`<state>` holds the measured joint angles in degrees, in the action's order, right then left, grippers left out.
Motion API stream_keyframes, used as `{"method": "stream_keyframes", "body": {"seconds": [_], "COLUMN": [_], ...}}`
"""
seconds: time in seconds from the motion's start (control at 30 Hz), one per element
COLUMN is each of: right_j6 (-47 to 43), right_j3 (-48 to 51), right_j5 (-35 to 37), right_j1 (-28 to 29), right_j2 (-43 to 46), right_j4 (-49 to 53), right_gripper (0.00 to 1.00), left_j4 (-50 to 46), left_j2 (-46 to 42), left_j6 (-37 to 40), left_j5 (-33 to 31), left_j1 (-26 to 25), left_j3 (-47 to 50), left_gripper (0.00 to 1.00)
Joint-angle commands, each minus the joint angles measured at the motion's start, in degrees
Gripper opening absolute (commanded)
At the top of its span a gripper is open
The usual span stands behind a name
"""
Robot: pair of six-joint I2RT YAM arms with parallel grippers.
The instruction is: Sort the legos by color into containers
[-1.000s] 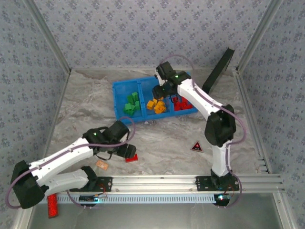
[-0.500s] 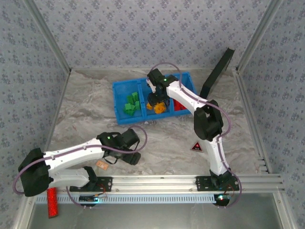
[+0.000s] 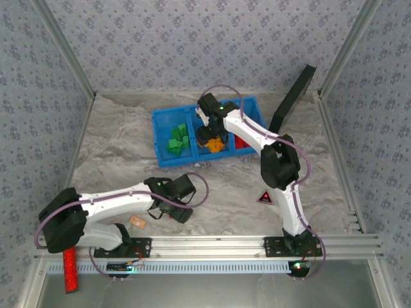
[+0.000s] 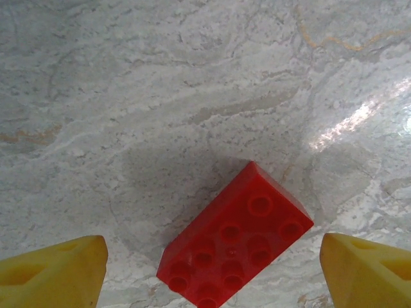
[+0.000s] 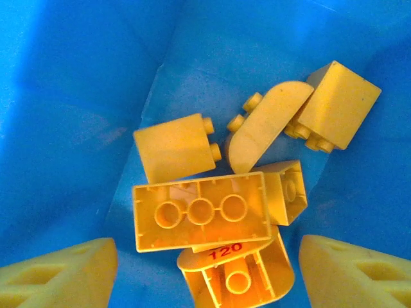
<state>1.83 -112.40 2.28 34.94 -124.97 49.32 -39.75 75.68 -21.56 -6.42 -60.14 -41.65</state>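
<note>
Straddling the red studded plastic brick (image 4: 237, 237) on the marbled worktop (image 4: 160, 77), the left jaws gape wide and empty; better to turn square with its skewed sides before closing. The right jaws hang open, empty, over orange-yellow bricks (image 5: 199, 212) in the blue plastic bin (image 5: 77, 77).

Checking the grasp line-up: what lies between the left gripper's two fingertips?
In the left wrist view, one red lego lies studs-up on the marble table, between the fingertips of the open left gripper, touching neither.
</note>
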Motion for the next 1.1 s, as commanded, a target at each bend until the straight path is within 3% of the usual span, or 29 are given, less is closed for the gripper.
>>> {"method": "stream_keyframes", "body": {"seconds": [0.0,0.23,0.47,0.7,0.8,0.93,1.07], "right_j6": [-0.5,-0.2,1.3,6.7,8.3,9.3,10.8], "right_j3": [-0.4,2.7,11.0,21.9,27.0,32.7,39.3], "right_j5": [-0.9,-0.3,1.9,0.8,-0.6,-1.6,-2.8], "right_j1": [-1.2,-2.1,-7.7,-17.5,-21.2,-23.7,-25.5], "right_j2": [3.7,10.6,23.2,37.1,42.7,48.3,54.5], "right_j4": [1.4,1.9,1.4,1.2,2.0,4.1,3.9], "right_gripper": [0.8,0.84,0.85,0.87,0.89,0.9,0.91], "left_j4": [0.5,0.5,2.4,2.2,1.9,-2.0,-8.2], "left_j2": [2.5,7.0,8.1,9.6,9.6,10.2,12.7], "left_j6": [1.5,1.2,-3.6,-7.1,-8.0,-6.6,-2.9], "left_j5": [2.4,5.9,10.2,12.5,14.5,14.5,13.9], "left_j1": [-0.4,-0.2,-0.1,-0.1,-0.1,0.5,2.5], "left_j3": [-2.1,-2.4,0.7,1.2,1.4,-2.8,-16.1], "left_gripper": [0.86,0.85,0.75,0.48,0.43,0.36,0.32]}}
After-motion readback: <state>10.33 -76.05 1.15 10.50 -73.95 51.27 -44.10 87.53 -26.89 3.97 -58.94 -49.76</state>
